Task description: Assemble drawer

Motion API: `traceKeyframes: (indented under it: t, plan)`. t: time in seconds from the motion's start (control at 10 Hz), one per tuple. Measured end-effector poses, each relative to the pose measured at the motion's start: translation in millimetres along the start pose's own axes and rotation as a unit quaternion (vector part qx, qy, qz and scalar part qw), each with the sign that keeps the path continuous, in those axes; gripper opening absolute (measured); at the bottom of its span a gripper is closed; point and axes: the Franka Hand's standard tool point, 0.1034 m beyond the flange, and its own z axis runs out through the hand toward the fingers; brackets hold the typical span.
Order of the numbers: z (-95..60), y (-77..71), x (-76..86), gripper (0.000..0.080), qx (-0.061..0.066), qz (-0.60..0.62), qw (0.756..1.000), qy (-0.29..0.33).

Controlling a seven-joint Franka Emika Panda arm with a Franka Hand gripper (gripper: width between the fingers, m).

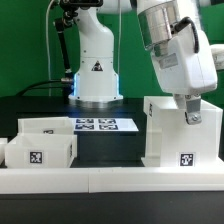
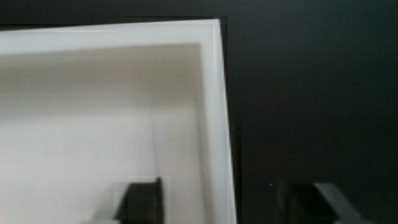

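The drawer's tall white housing point(image 1: 172, 132) stands at the exterior view's right, with a tag low on its front. My gripper point(image 1: 192, 113) is down at the housing's top edge. In the wrist view the gripper point(image 2: 228, 203) is open, with one dark finger on each side of the housing's thin white wall point(image 2: 217, 120). A gap shows between the wall and each finger. Two shallow white trays stand at the exterior view's left: one in front point(image 1: 40, 151) with a tag, and one behind it point(image 1: 50, 125).
The marker board point(image 1: 105, 126) lies flat in the middle, in front of the robot's white base point(image 1: 97, 75). A long white border rail point(image 1: 110, 180) runs along the front. The table top is black.
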Motion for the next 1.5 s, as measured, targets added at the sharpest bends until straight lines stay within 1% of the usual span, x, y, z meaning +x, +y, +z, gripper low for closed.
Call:
traceKeyframes:
  t: [0.1,0.2,0.3,0.4,0.5,0.6,0.7,0.9,1.0,1.1,1.2,1.3,1.5]
  plan:
    - [0.0,0.0,0.0,0.0592,0.0,0.0,1.0,0.0]
    - [0.0,0.0,0.0,0.0592,0.0,0.0,1.0,0.0]
    - [0.0,0.0,0.0,0.0638,0.0,0.0,1.0,0.0]
    - [-3.7,-4.4,-1.4,0.0638,0.002,0.0,1.0,-0.003]
    - [-8.3,-5.9,-2.2,0.0648,0.011,-0.041,0.999,-0.001]
    - [-17.1,-1.7,-3.0,0.0648,0.017,-0.088,0.996,0.001]
    - [-26.1,1.6,-3.0,0.0649,0.015,-0.129,0.992,-0.001]
    - [-39.8,-1.8,1.0,0.0649,0.024,-0.193,0.981,0.0]
    - [-50.8,-4.3,7.6,0.0649,0.029,-0.25,0.968,0.002]
    - [-59.2,-6.2,15.3,0.0649,0.027,-0.311,0.95,-0.001]
    - [-61.7,-6.9,21.6,0.0649,0.023,-0.332,0.943,-0.005]
    - [-61.0,-8.4,23.8,0.0649,0.032,-0.309,0.951,0.006]
    - [-60.3,-7.7,23.6,0.0649,0.031,-0.321,0.947,0.005]
